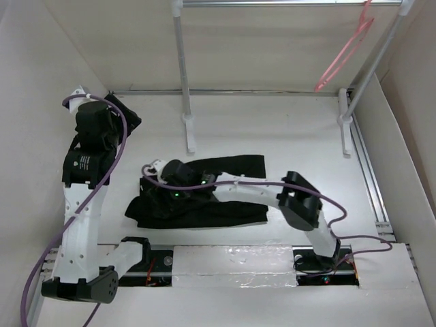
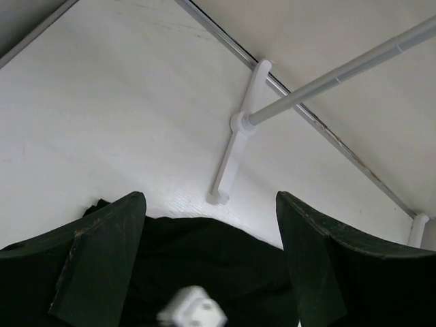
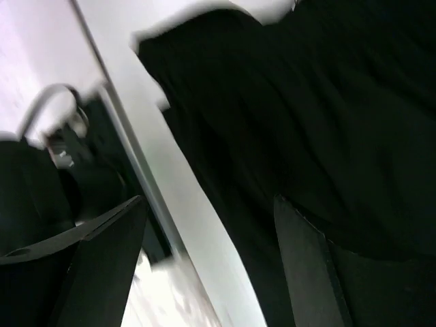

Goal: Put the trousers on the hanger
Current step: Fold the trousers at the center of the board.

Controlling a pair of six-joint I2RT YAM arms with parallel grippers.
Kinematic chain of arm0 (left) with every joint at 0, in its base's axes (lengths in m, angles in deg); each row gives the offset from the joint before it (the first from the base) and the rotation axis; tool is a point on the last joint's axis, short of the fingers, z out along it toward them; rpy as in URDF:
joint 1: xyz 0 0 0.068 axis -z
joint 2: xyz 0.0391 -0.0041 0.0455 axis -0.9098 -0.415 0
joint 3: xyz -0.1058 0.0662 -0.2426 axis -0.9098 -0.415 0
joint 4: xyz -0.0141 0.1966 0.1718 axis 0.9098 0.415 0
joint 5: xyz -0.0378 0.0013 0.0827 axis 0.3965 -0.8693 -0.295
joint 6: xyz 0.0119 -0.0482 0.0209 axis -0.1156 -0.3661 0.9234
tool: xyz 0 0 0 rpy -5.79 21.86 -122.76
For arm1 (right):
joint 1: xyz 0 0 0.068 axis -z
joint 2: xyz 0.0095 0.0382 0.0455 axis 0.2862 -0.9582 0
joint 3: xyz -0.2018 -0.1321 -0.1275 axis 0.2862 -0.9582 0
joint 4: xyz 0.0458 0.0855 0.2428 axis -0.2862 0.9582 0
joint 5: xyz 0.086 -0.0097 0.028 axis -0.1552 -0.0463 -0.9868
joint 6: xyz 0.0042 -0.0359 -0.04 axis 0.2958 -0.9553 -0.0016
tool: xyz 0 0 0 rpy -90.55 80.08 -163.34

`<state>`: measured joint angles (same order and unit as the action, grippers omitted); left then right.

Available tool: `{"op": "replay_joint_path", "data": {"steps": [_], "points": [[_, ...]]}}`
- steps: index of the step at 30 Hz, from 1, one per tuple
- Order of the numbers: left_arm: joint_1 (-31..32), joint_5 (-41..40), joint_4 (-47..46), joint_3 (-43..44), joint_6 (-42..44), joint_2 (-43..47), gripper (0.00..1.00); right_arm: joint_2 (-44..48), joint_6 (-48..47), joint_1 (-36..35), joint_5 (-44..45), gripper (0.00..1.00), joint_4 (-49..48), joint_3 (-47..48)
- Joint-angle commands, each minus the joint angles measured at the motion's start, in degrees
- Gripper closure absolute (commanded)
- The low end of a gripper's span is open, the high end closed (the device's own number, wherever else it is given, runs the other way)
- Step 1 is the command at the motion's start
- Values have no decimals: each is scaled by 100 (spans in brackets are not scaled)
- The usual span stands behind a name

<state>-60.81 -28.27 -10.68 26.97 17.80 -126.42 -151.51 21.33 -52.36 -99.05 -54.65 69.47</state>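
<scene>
1. Where the trousers [image 1: 231, 212] lie flat, left of the table's [image 1: 286, 129] centre and near its front edge, white tabletop shows to their right and back toward the rack feet [image 1: 189, 133].
2. Hanger [image 1: 340, 61]: hung from the rack's top rail, far right, well apart from the trousers.
3. Writing: label [image 1: 82, 162] on the left arm [image 1: 76, 204], too small to read.
4. Left gripper [image 2: 211, 204]: raised by the left wall, fingers apart, tabletop visible between them.
5. Right gripper [image 3: 208, 204]: right arm [image 1: 259, 191] stretched leftward, low over the trousers' left end, fingers apart; contact with the cloth cannot be told.
</scene>
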Motion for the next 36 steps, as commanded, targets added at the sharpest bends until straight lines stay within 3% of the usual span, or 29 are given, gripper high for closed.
{"op": "replay_joint_path", "data": {"steps": [1,3,5,7,8,11,14,17,24,33,34,35,36], "points": [[-18,-63,3,-169,217,147,26,1643,-113,578,251,20,-533,-772],[34,167,-120,-676,252,182,26,2493,-209,1000,242,21,-473,-1784],[113,474,-182,-1378,287,183,26,3067,-367,1412,356,39,-393,-2712],[288,571,-296,-1951,226,226,27,3919,-587,1686,400,73,-218,-3322],[515,702,-505,-2772,217,244,27,4392,-640,1905,331,100,-130,-4151],[518,1099,-648,-3114,243,7,27,4827,-764,2127,286,92,-6,-4608],[623,916,-683,-3360,349,-362,29,5117,-1018,2250,-21,64,169,-5143],[623,879,-859,-3308,445,-826,31,5301,-1133,1960,-22,48,161,-5407],[887,669,-745,-2666,762,-2338,52,5390,-1071,1907,-39,44,-94,-5847],[887,1231,-1271,-3114,630,-2708,56,4714,-1308,1679,57,44,-322,-5813],[887,1231,-1307,-3149,595,-2744,57,4548,-1343,1678,110,47,-357,-5769],[887,1205,-1351,-3184,560,-2770,58,4468,-1361,1678,136,67,-384,-5733],[887,1196,-1438,-3237,542,-2797,58,4415,-1370,1626,206,80,-332,-5698]]}}
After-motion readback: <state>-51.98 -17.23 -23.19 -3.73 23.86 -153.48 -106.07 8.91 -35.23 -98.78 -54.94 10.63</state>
